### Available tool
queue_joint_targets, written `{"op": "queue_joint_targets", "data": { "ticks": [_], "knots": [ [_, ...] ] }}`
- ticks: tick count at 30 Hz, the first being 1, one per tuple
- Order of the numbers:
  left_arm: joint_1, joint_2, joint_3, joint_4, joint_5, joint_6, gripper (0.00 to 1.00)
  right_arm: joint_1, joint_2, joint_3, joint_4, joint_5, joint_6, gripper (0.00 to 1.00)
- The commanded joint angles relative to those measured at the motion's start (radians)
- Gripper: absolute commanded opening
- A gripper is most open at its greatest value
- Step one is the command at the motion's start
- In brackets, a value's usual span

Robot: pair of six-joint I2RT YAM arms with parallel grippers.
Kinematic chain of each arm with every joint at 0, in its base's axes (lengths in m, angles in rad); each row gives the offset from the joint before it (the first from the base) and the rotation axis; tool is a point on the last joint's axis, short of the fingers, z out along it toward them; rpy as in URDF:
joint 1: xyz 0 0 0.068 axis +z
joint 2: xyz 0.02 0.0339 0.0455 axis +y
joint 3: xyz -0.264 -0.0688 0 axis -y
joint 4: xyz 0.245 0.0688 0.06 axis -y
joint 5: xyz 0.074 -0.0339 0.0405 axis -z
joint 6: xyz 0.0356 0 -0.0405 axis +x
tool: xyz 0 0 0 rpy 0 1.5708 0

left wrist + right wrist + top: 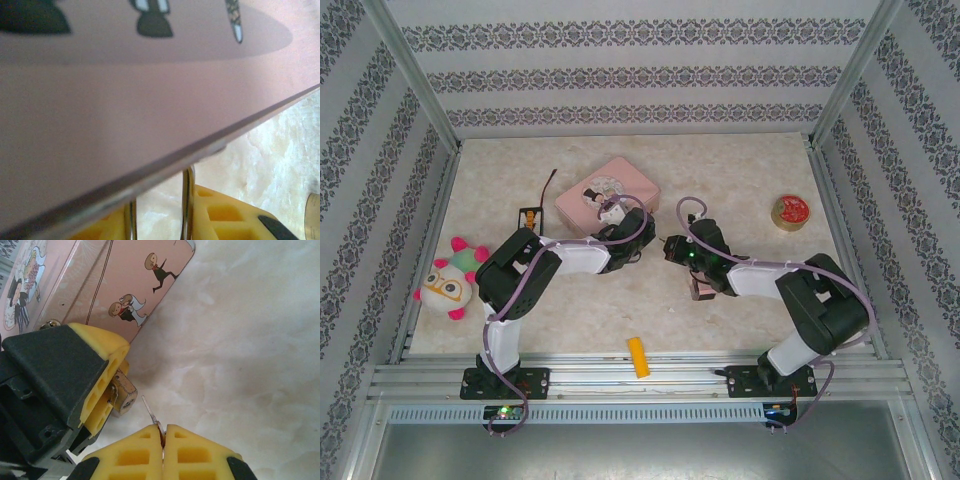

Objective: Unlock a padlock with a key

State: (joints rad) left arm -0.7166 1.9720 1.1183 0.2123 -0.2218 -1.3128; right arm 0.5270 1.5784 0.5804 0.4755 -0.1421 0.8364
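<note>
Right wrist view: key poised just beside the padlock, both hands clamped on their pieces.
At lower middle of the frame the right hand (164,440) is closed on the key (150,412), whose thin blade sticks up toward the padlock (124,392). The padlock sits left of centre, gripped by the left hand (107,390) just below the pink tin (125,285) and above the bench (250,340). The blade looks tilted off the lock's face, so a push could skid past the keyhole, or swing the key in the pads that pinch only its end. The padlock could also twist in its grip. In the left wrist view the shackle (188,200) runs up behind the tin's edge, so a jam there seems possible.
</note>
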Motion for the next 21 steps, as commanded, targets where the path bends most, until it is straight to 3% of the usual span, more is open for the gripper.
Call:
{"op": "queue_joint_targets", "data": {
  "ticks": [1,21],
  "knots": [
    [0.017,-0.029,0.013,0.088,-0.038,-0.049,0.13,0.015,0.019,0.006,0.086,0.012,0.041,0.00],
    [0.058,-0.077,-0.031,0.139,-0.063,-0.059,0.13,0.035,0.031,0.027,0.102,-0.030,0.085,0.00]
  ]
}}
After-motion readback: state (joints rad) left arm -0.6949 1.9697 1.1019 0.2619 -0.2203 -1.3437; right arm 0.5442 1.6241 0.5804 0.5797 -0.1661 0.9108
